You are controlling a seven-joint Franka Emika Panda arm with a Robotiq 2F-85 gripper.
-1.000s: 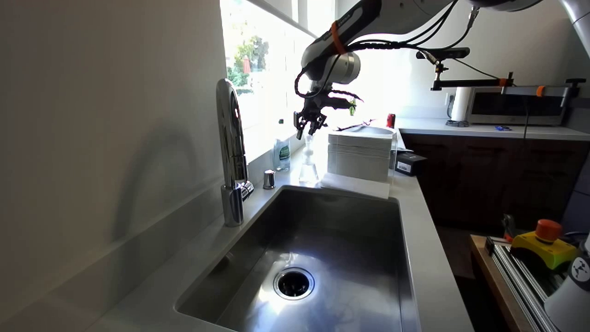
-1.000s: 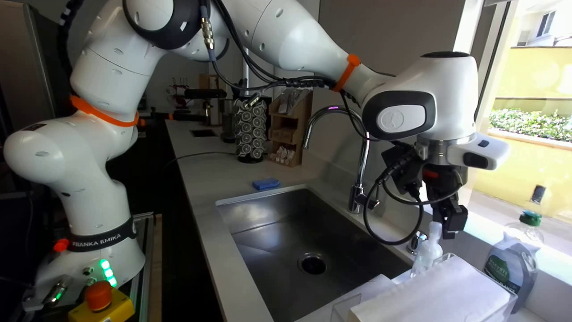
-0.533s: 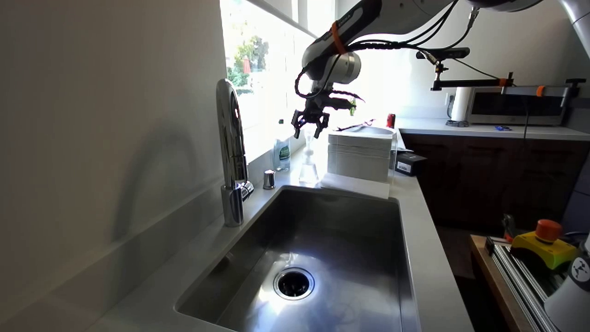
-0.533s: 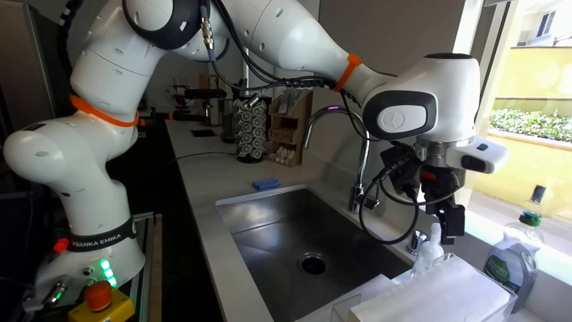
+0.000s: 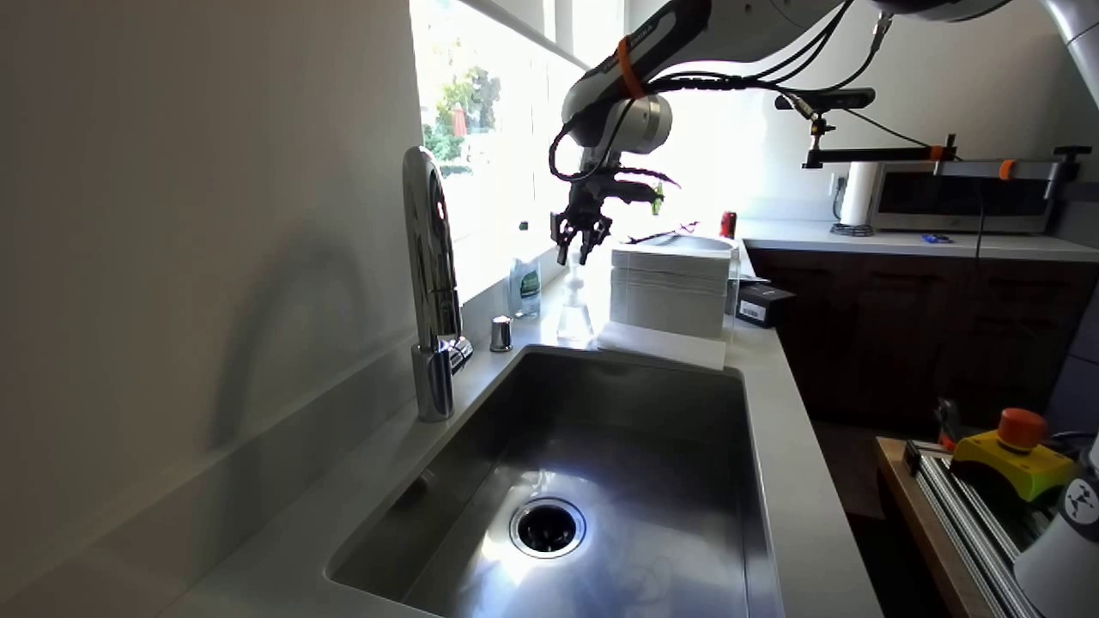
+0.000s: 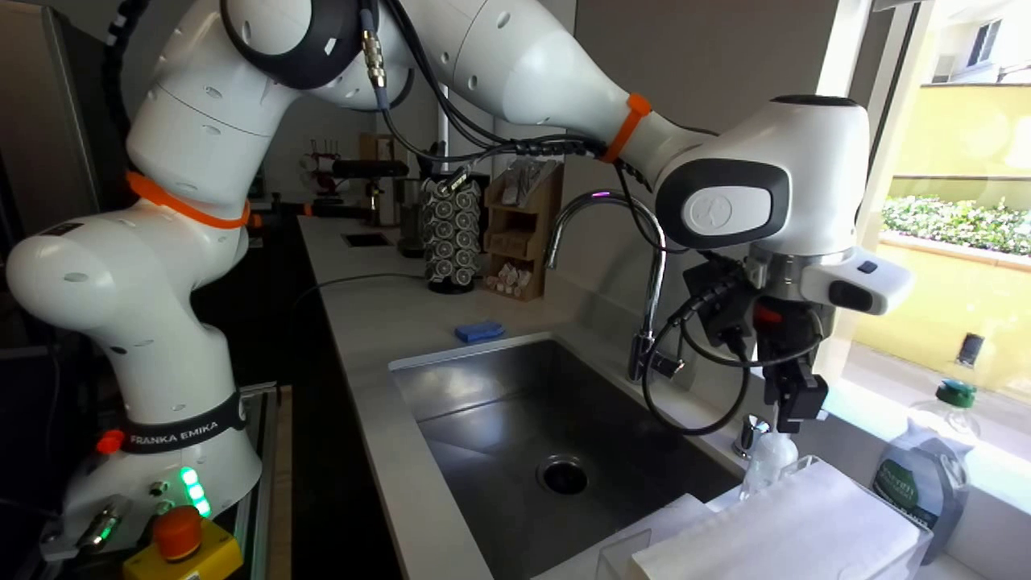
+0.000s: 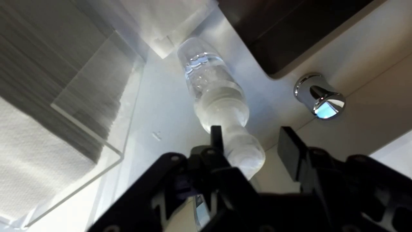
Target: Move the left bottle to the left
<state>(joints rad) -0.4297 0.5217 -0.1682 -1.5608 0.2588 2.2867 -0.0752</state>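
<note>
A clear bottle (image 5: 574,316) with a narrow whitish neck stands upright on the counter, between the sink and the paper stack. It is the left of two bottles in an exterior view (image 6: 769,463). My gripper (image 5: 573,257) is at its top, pointing down. In the wrist view my gripper (image 7: 251,138) is partly open; the bottle's top (image 7: 244,154) lies between the fingers, close to the left finger, with a gap to the right one. Contact with the left finger cannot be told. A soap bottle with a green cap (image 6: 918,483) stands by the window, also in an exterior view (image 5: 525,287).
The sink (image 5: 631,481) lies beside the clear bottle. A chrome faucet (image 5: 432,283) and a small chrome knob (image 7: 318,96) stand at its edge. A stack of paper towels in a clear holder (image 5: 670,296) is close beside the bottle. A blue sponge (image 6: 479,331) lies beyond the sink.
My fingers first opened wider, then closed partway. The gripper has shifted slightly toward the clear bottle, and its fingers now cover part of the bottle's top. The bottles have not moved.
</note>
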